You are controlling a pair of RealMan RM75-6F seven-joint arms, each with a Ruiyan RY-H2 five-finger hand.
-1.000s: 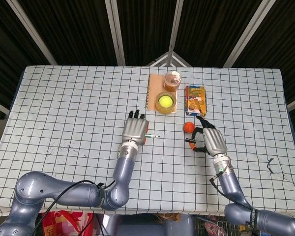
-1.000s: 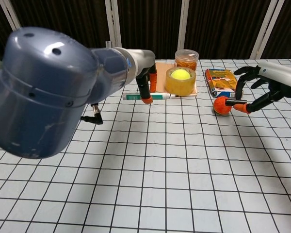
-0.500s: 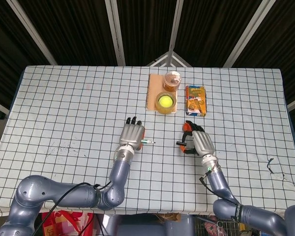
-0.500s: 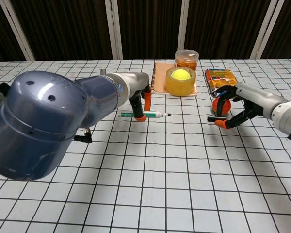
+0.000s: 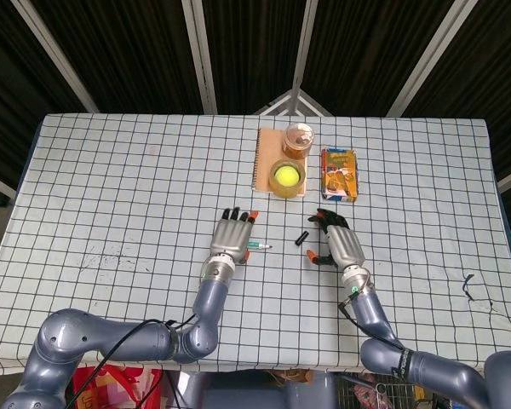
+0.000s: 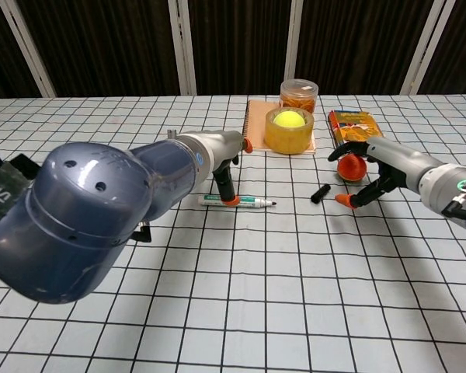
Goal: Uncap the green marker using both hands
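— What's changing at the hands?

— The right hand [image 6: 370,172] is now hanging with fingers spread, holding nothing; the black cap [image 6: 320,193] it carried half a second ago is lying on the table [image 6: 233,311] just beside it. The left hand [image 5: 234,239] is opening too, a fingertip still touching the green marker [image 6: 239,202], which has come down to lie near the table's middle.

— And the count?

— One marker, one cap, one orange ball [image 6: 351,165], one tape roll [image 6: 289,130], one jar [image 6: 298,93], one snack box [image 6: 352,126], one notebook [image 5: 265,159], clustering toward the far edge.
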